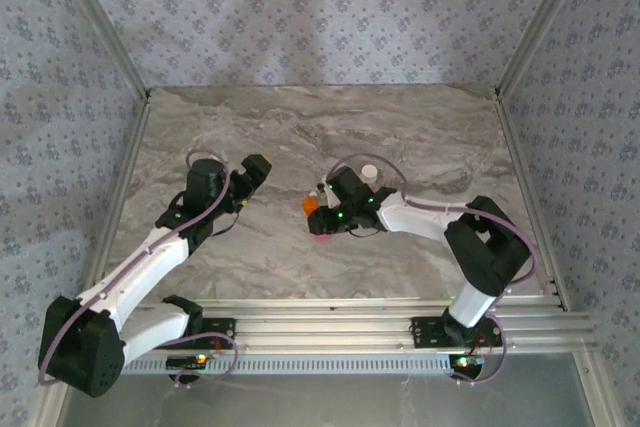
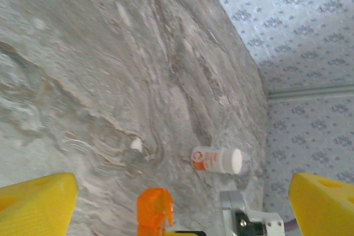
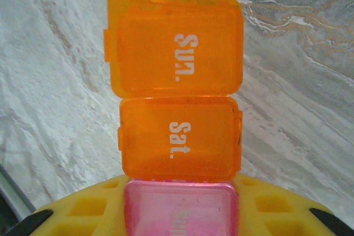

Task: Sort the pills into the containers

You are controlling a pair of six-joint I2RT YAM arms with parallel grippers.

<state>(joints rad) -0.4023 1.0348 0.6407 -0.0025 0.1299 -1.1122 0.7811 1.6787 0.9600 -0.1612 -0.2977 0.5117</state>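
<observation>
Yellow pads (image 3: 83, 208) of the right gripper (image 1: 335, 209) sit closest in the wrist view, pinched onto the containers (image 3: 180, 142): the pink compartment is clamped between them, and the two orange ones, marked "Sat." and "Sun.", stick out past the fingertips over the marble table (image 1: 300, 127). Can't tell whether the "Sun." piece is a flipped-up lid or a closed cell. From overhead the strip is at table centre, orange end pointing toward the left arm, pink end on the near side. Left gripper (image 1: 258, 167) sits well apart from the strip, to its left, aimed at it; fingers spread wide, nothing between them, touching nothing. Its wrist camera has the orange end low between the two yellow fingertips (image 2: 33, 203), some way ahead of them. White bottle (image 2: 215, 160) with an orange-red band stands upright on the marble just behind the right gripper.
</observation>
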